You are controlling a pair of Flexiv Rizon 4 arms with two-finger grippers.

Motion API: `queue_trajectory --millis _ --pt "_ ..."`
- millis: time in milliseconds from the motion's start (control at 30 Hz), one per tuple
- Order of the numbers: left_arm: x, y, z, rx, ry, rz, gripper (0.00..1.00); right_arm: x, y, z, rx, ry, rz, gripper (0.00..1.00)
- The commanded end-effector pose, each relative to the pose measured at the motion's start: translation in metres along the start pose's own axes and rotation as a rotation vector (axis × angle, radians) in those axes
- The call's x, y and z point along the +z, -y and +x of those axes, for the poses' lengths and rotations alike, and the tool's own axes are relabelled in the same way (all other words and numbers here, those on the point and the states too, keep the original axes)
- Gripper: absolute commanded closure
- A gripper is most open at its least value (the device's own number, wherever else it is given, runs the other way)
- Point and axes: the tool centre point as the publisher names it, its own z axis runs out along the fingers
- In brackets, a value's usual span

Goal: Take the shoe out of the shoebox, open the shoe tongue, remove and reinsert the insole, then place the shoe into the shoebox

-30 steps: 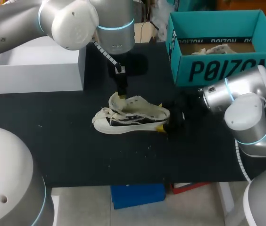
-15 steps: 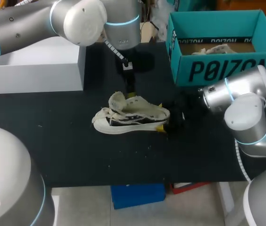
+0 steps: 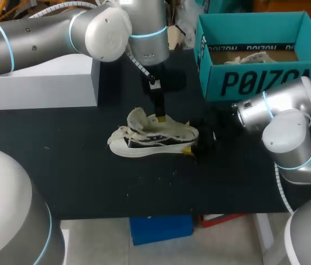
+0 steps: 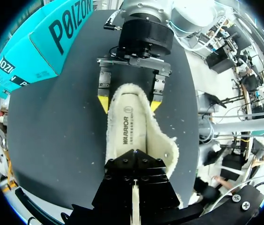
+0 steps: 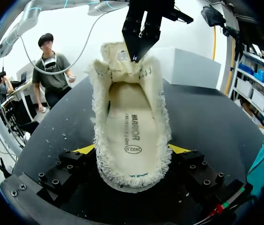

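even, bright light falls from overhead in the head view; the matt black table (image 3: 78,165) soaks it up and shows no glare; the silver shells of the left arm (image 3: 45,38) and right arm (image 3: 288,110) carry soft white highlights; the pale shoe (image 3: 153,135) throws only a faint, short shadow; the right gripper (image 3: 188,137) is black on black, its outline lost against the tabletop; in the right wrist view the backdrop past the table burns out to white while the shoe's lining is evenly lit, with shadow pooled under its heel; in the left wrist view the tabletop takes a grey sheen, and straight edges bow toward the rim.
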Motion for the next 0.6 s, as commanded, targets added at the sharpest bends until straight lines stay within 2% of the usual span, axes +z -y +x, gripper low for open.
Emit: queue_trajectory --millis 33,267,600 --pt "0.014 0.007 -0.001 0.001 -0.02 -0.011 1.0 0.002 0.0 0.0 0.001 0.001 0.002 1.0" --pt "0.031 0.006 0.01 -0.007 -0.049 -0.019 1.0 0.002 0.0 0.0 0.001 0.001 0.002 1.0" --pt "0.056 -0.008 0.027 -0.041 -0.084 -0.008 1.0 0.002 0.0 0.0 0.001 0.001 0.002 1.0"
